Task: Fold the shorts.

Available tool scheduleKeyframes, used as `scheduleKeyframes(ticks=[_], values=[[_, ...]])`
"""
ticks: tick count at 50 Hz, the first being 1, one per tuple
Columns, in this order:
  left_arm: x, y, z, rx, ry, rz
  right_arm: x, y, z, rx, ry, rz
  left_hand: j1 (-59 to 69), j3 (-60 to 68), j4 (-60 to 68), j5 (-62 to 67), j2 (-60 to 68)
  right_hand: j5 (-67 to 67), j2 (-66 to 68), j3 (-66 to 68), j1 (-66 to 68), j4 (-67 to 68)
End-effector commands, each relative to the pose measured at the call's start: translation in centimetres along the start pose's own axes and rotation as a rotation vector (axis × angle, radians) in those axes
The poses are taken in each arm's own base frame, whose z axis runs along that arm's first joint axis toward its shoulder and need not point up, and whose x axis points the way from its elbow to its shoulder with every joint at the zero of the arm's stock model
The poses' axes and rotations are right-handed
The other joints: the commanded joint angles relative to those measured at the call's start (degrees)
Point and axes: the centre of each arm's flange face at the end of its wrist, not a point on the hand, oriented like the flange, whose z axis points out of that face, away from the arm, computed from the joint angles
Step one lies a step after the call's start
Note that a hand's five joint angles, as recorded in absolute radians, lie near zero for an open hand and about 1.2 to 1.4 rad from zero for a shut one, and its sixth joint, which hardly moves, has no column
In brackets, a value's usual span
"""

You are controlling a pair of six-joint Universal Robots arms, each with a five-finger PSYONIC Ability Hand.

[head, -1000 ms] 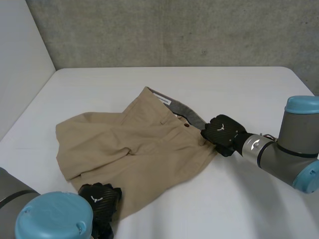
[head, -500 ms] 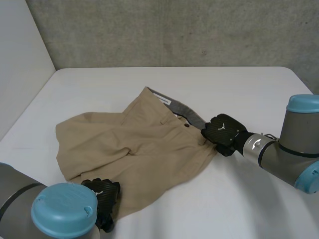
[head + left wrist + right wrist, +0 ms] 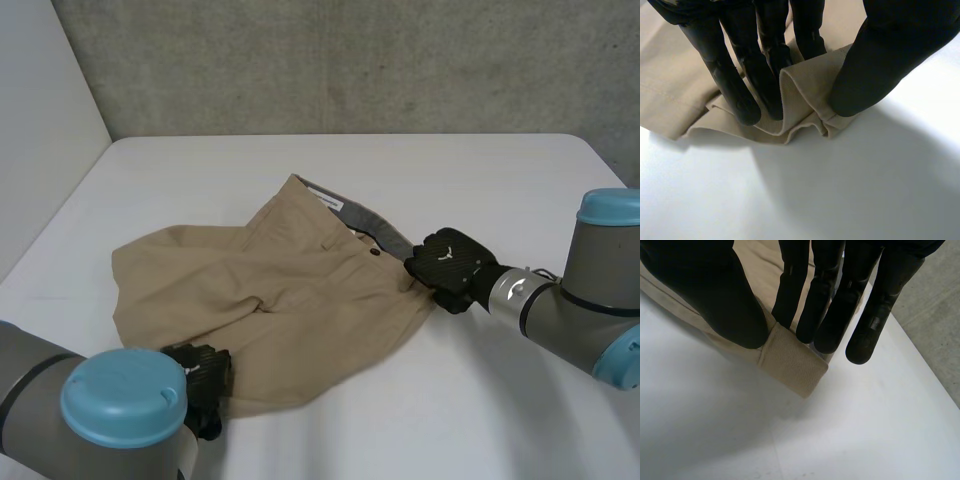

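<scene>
On shorts (image 3: 290, 300), left hand (image 3: 203, 375) (right hand (image 3: 448, 268) too) pinches.

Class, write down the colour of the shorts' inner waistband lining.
Grey lining, unlike the tan shorts; it shows best in the head view.
</scene>
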Motion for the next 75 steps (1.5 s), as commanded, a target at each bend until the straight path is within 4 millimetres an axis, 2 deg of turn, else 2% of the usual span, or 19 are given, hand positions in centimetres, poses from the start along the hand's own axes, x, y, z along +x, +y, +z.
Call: scheduleKeyframes(ticks=[1, 5, 9, 15, 21, 25, 28, 29, 33, 37, 38, 41, 50, 57, 64, 70, 72, 74, 75], values=[[-1.0, -3.5, -0.7, 0.117, -0.025, -0.010, 0.7, -1.3, -1.1, -0.021, 0.022, 0.012, 16.00, 14.45, 14.20, 15.28, 13.86, 14.85, 12.63, 12.50, 25.85, 11.72], [-3.0, -7.7, -2.0, 0.250, -0.071, -0.025, 1.6, -3.2, -2.6, -0.047, 0.029, 0.038, 16.00, 14.45, 14.20, 15.28, 13.86, 14.85, 12.63, 12.50, 25.85, 11.72], [-5.1, -12.3, -4.3, 0.403, -0.113, -0.023, 3.7, -6.5, -4.4, -0.018, 0.088, 0.068, 16.00, 14.45, 14.20, 15.28, 13.86, 14.85, 12.63, 12.50, 25.85, 11.72], [-7.9, -18.8, -8.7, 0.626, -0.116, -0.046, 7.7, -13.5, -8.8, 0.141, 0.231, 0.157, 16.00, 14.45, 14.20, 15.28, 13.86, 14.85, 12.63, 12.50, 25.85, 11.72], [-10.6, -22.2, -10.9, 0.714, -0.154, -0.076, 9.5, -19.1, -14.6, 0.255, 0.322, 0.208, 16.00, 14.45, 14.20, 15.28, 13.86, 14.85, 12.63, 12.50, 25.85, 11.72], [-11.3, -22.9, -10.8, 0.717, -0.163, -0.077, 8.8, -19.8, -15.6, 0.235, 0.310, 0.213, 16.00, 14.45, 14.20, 15.28, 13.86, 14.85, 12.63, 12.50, 25.85, 11.72], [-11.3, -22.3, -8.9, 0.668, -0.159, -0.075, 7.3, -19.6, -15.6, 0.157, 0.287, 0.190, 16.00, 14.45, 14.20, 15.28, 13.86, 14.85, 12.63, 12.50, 25.85, 11.72], [-11.3, -21.7, -7.2, 0.619, -0.157, -0.073, 6.9, -19.6, -15.5, 0.146, 0.279, 0.176, 16.00, 14.45, 14.20, 15.28, 13.86, 14.85, 12.63, 12.50, 25.85, 11.72], [-11.2, -20.0, -3.1, 0.498, -0.151, -0.060, 3.6, -18.1, -12.4, 0.041, 0.189, 0.130, 16.00, 14.45, 14.20, 15.28, 13.86, 14.85, 12.63, 12.50, 25.85, 11.72], [-10.4, -18.2, 0.1, 0.397, -0.129, -0.048, 1.5, -16.3, -10.2, -0.028, 0.134, 0.167, 16.00, 14.45, 14.20, 15.28, 13.86, -24.56, -26.78, -26.91, -13.55, -27.69], [-10.3, -18.0, 0.4, 0.385, -0.125, -0.046, 0.9, -15.3, -9.4, -0.047, 0.123, 0.225, 16.00, 14.45, 14.20, 15.28, 13.86, -33.61, -35.83, -35.97, -22.61, -36.74], [-10.1, -17.5, 1.2, 0.362, -0.119, -0.042, -0.4, -13.2, -8.3, -0.079, 0.098, 0.375, 16.00, 14.45, 14.20, 15.28, 13.86, -39.58, -41.79, -41.93, -28.57, -42.70], [-10.4, -17.6, 1.5, 0.366, -0.126, -0.048, -4.3, -8.9, -8.4, -0.187, 0.048, 0.699, 16.00, 14.45, 14.20, 15.28, 13.86, -48.34, -50.56, -50.69, -37.33, -51.47], [-11.5, -18.1, 2.3, 0.375, -0.158, -0.063, -7.7, -8.0, -9.5, -0.141, 0.026, 0.710, 16.00, 14.45, 14.20, 15.28, 13.86, -47.84, -50.06, -50.19, -36.83, -50.97], [-11.4, -18.2, 3.5, 0.366, -0.160, -0.064, -12.2, -7.5, -8.3, -0.132, -0.055, 0.659, 16.00, 14.45, 14.20, 15.28, 13.86, -46.16, -48.37, -48.51, -35.15, -49.28], [-11.8, -18.1, 3.8, 0.362, -0.168, -0.075, -14.0, -6.6, -7.0, -0.154, -0.071, 0.643, 16.00, 14.45, 14.20, 15.28, 13.86, -44.31, -46.53, -46.66, -33.30, -47.44], [-11.8, -18.1, 3.8, 0.362, -0.168, -0.081, -14.3, -6.6, -6.4, -0.139, -0.050, 0.628, 16.00, 14.45, 14.20, 15.28, 13.86, -37.11, -39.33, -39.46, -26.10, -40.24], [-11.9, -18.1, 3.8, 0.363, -0.168, -0.093, -14.1, -6.6, -6.0, -0.125, -0.012, 0.619, 16.00, 14.45, 14.20, 15.28, 13.86, -20.19, -22.41, -22.54, -9.18, -23.32], [-11.9, -18.1, 3.8, 0.363, -0.167, -0.096, -13.6, -6.5, -5.4, -0.108, 0.037, 0.612, 16.00, 14.45, 14.20, 15.28, 13.86, 8.56, 6.34, 6.21, 19.57, 5.43]])
